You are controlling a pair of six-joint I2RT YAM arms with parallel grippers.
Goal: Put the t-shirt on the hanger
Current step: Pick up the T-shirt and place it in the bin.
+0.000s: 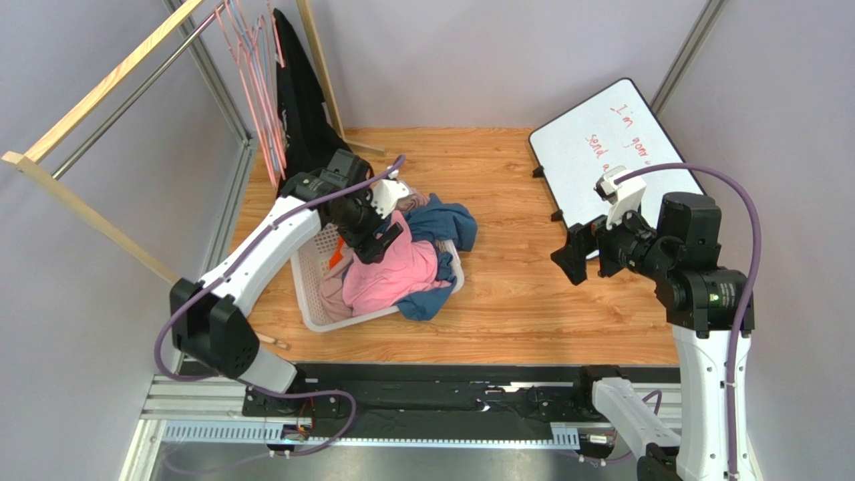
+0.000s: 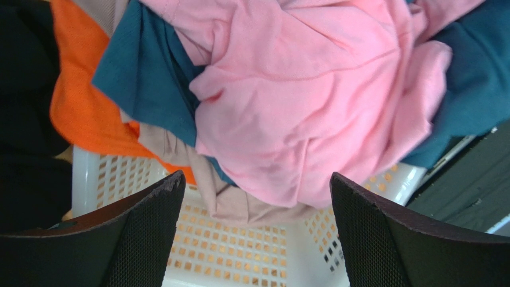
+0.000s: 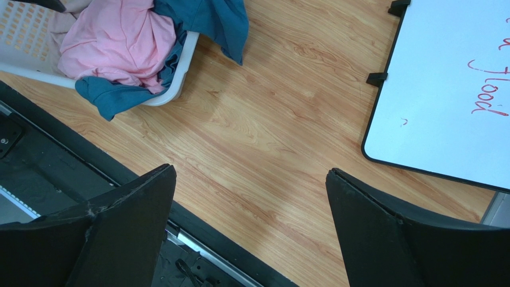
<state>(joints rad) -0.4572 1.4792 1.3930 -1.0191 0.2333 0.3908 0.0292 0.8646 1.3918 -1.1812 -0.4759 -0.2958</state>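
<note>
The light-pink t-shirt [image 1: 386,273] lies crumpled on top of the pile in a white laundry basket [image 1: 306,293]. My left gripper [image 1: 376,235] hovers just above it, open. In the left wrist view the t-shirt [image 2: 311,101] fills the space ahead of the left gripper [image 2: 256,179], whose fingers touch nothing. The hanger [image 1: 256,75] hangs with other thin pink ones from the rail at the back left. My right gripper [image 1: 567,263] is open over bare wood near the whiteboard. The right wrist view shows the right gripper [image 3: 251,173] empty and the t-shirt [image 3: 114,42] far off.
A blue t-shirt [image 1: 447,222] spills over the basket's right rim. An orange garment [image 2: 84,101] and a beige one lie under the pink one. A long black garment [image 1: 301,100] hangs beside the hangers. A whiteboard [image 1: 602,140] lies at the back right.
</note>
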